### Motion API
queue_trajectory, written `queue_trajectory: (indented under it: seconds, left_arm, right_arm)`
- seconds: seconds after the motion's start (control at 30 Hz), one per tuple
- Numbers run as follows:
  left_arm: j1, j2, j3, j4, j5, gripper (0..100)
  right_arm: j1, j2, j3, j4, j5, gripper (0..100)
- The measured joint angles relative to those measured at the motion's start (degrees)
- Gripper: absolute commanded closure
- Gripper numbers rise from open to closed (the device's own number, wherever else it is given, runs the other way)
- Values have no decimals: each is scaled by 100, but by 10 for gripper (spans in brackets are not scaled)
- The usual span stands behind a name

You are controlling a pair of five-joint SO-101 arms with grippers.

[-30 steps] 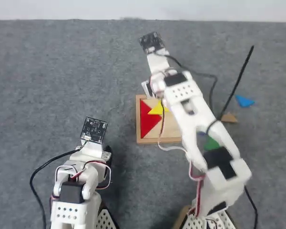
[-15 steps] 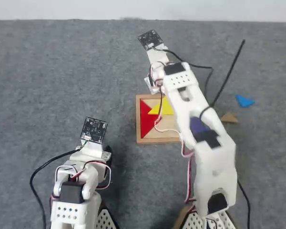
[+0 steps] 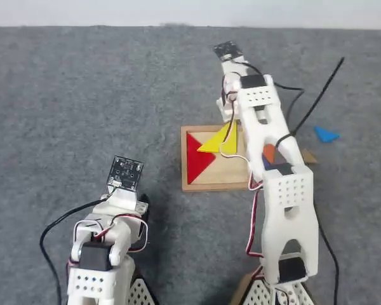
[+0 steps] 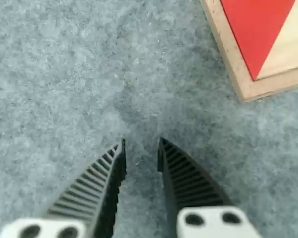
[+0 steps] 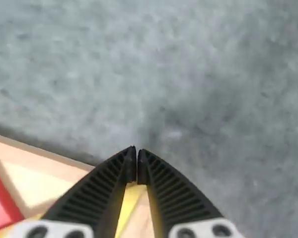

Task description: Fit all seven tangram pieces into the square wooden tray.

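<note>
- Two pieces are showing in the tray [image 3: 189, 185]. A red triangle [image 3: 199, 157] is lying flat against its left side, and a yellow triangle [image 3: 217, 142] is sitting beside it with one tip reaching the far rim.
- The right gripper [image 5: 137, 150] is hanging over that far rim with its fingers pressed together. Yellow is showing underneath them, but I cannot tell whether they are pinching the piece or just sitting over it.
- The left gripper [image 4: 140, 144] is hovering over the grey worktop [image 3: 82, 95] near a corner of the tray, fingers slightly parted and holding nothing.
- Other pieces are waiting outside on the right. A blue triangle [image 3: 326, 134] is lying well apart, a brown piece [image 3: 308, 156] is nearer the tray, and an orange piece [image 3: 268, 151] is peeking through the right arm.
- By my reckoning the yellow triangle is the piece being seated, and most of the job is waiting to be done.
- The risk I am watching is that the yellow tip seems to be riding on the rim. Pressing down could leave it propped at a tilt or wedge it against the red triangle.
- A sideways shove could be dragging the whole tray across the worktop, since nothing is bracing it.
- The right arm is covering much of the tray's right half, so anything lying there could be getting knocked unnoticed.
</note>
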Motion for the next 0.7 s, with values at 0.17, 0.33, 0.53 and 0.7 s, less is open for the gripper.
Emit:
queue_trajectory:
  seconds: [0.17, 0.33, 0.53, 0.7]
  left_arm:
    - [0, 0, 0, 0, 0, 899]
    - [0, 0, 0, 0, 0, 899]
    - [0, 0, 0, 0, 0, 899]
    - [0, 0, 0, 0, 0, 899]
  right_arm:
    - [26, 0, 0, 176, 0, 991]
    - [35, 0, 0, 360, 0, 991]
    - [229, 0, 0, 396, -114, 991]
    - [246, -536, 536, 167, -114, 991]
